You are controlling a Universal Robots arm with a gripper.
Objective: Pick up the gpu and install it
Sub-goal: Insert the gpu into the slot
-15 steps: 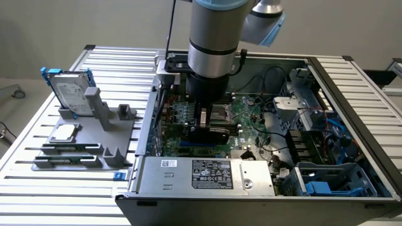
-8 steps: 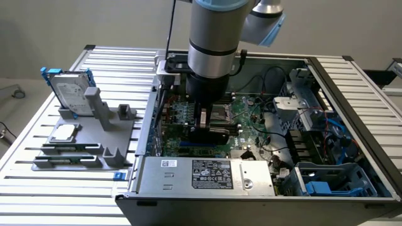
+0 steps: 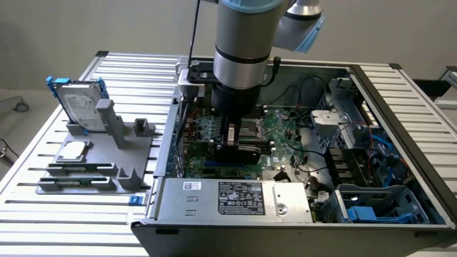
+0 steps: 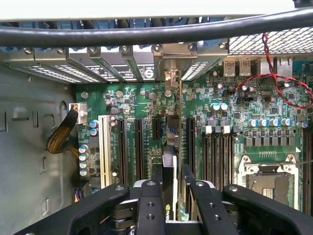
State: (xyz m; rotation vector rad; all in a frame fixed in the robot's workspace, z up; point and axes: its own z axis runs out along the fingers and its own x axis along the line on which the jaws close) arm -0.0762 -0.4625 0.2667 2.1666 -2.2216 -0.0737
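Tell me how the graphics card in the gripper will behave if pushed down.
The graphics card is thin and held on edge, so probably stiff but fragile. Its glossy black face may slip in the gripper. It is small, so likely light.

Dark label on the power supply: print too small to read

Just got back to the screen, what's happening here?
The arm is down inside the open PC case. Its gripper is shut on the gpu, holding it on edge just over the motherboard, in line with the expansion slots. Whether the card is seated yet can't be told.
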